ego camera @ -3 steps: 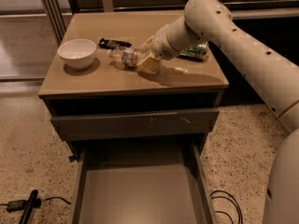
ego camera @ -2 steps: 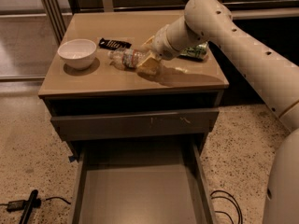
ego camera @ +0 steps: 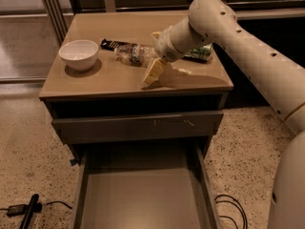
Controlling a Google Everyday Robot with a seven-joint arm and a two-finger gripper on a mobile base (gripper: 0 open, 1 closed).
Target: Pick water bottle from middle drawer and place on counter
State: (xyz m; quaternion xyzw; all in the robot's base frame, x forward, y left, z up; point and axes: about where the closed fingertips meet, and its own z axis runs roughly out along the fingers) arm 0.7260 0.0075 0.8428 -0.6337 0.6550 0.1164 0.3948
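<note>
The water bottle [ego camera: 132, 54] lies on its side on the counter [ego camera: 114, 78], right of the white bowl. My gripper [ego camera: 154, 54] is at the bottle's right end, just above the counter. Its jaws stand wide apart: one cream finger [ego camera: 153, 71] is toward the counter's front and the other [ego camera: 156, 34] toward the back, with the bottle's end between them and resting on the counter. The middle drawer [ego camera: 143, 194] is pulled out below and its grey floor is bare.
A white bowl [ego camera: 78, 55] stands at the counter's left. A black packet [ego camera: 112, 44] lies behind the bottle. A green can [ego camera: 201, 54] lies behind my wrist. The scratched drawer front [ego camera: 138, 125] is closed. Cables [ego camera: 228, 209] and a black tool [ego camera: 28, 212] lie on the speckled floor.
The front finger has moved toward the counter's front edge, so the jaws stand much wider. The bottle stays lying on the counter.
</note>
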